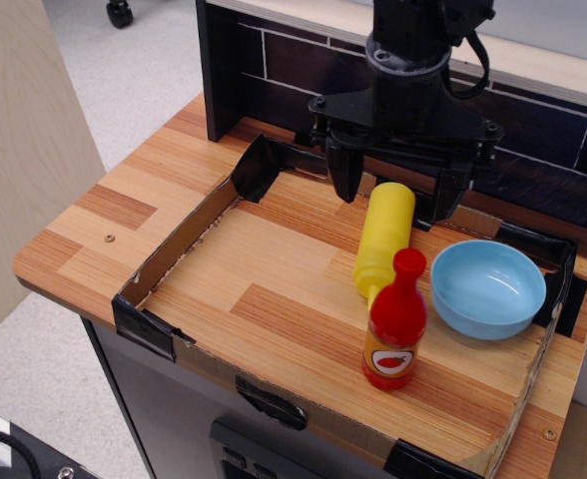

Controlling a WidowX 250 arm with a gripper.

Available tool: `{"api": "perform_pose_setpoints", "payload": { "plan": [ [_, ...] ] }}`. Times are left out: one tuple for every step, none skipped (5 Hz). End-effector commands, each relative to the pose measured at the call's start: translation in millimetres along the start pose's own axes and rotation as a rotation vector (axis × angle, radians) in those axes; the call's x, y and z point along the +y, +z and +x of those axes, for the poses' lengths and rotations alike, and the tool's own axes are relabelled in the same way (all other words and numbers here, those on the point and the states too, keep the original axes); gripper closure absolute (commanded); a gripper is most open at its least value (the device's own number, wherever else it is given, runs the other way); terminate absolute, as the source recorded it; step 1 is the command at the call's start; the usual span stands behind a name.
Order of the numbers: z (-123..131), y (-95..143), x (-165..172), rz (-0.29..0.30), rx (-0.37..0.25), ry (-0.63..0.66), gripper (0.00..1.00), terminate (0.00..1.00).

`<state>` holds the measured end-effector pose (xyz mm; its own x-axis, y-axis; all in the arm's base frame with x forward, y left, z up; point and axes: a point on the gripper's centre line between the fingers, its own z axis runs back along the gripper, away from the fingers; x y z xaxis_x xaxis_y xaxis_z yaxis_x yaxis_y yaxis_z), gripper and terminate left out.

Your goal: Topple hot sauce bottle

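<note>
Upright near the front edge of a wooden worktop, the hot sauce bottle stands with its red cap up and its chili-pepper label facing the camera. Just behind it, and seeming to touch its neck, a yellow squeeze bottle lies on its side, nozzle end toward the red bottle and base pointing back to the robot. To the right of both sits a light blue bowl, close beside the red bottle's cap; nothing is visible inside it. Low cardboard walls, held at the corners with black tape, fence in this part of the worktop, and all three items rest within that border. Above the far end of the yellow bottle hangs the black claw, its two fingers spread wide apart and gripping nothing; the yellow bottle's base shows between them. The claw is well apart from the hot sauce bottle, with the length of the yellow bottle lying between the two. Behind the arm runs a dark tiled back panel.
</note>
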<state>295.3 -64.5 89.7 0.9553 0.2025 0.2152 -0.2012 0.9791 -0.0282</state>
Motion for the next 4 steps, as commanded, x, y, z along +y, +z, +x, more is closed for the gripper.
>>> {"api": "perform_pose_setpoints", "payload": {
  "plan": [
    [0,0,0,0.0,0.0,0.0,0.0,0.0],
    [1,22,-2,-0.075,-0.12,0.261,0.0,0.0],
    [-7,36,-4,-0.099,-0.084,0.383,0.0,0.0],
    [-20,48,-5,-0.103,-0.057,0.402,0.0,0.0]
  ]
}}
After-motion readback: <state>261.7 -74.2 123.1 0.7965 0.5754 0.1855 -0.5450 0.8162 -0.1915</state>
